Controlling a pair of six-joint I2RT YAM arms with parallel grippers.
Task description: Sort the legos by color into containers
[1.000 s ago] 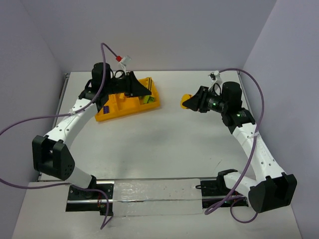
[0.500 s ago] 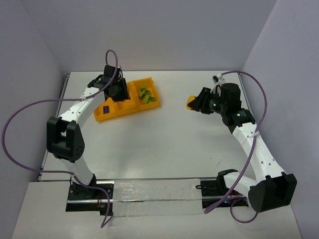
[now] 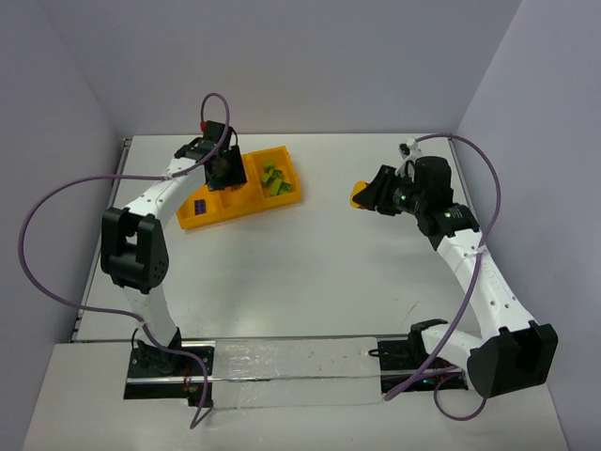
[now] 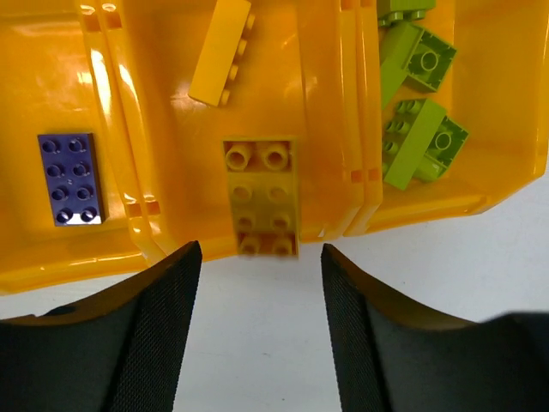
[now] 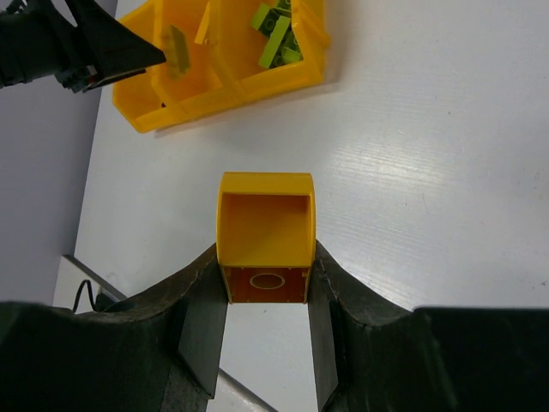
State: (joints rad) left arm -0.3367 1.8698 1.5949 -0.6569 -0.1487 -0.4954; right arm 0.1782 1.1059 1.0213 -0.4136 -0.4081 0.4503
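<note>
Tray, left section: one purple brick (image 4: 69, 178) lies flat in the left section of the tray (image 4: 412, 210).
Left gripper: my left gripper (image 4: 257, 262) hangs over the tray's middle section, fingers spread, gripping nothing.
Tray, middle section: a yellow brick (image 4: 262, 197) shows just under those fingers. Its near end is blurred, so I cannot tell if it rests on the floor. A long brick (image 4: 221, 51) lies toward the far wall.
Tray, right section: green bricks (image 4: 420, 129) lie piled together.
Right gripper: my right gripper (image 5: 266, 257), well right of the tray, is clenched on a hollow yellow block (image 5: 266, 236).
Step in hand: I judge it to be taking the block to the tray's middle section.
Doing it well: I should clear my left arm off the tray first. Then I centre the block between the dividers and let go low, so it cannot bounce in with the green bricks.
</note>
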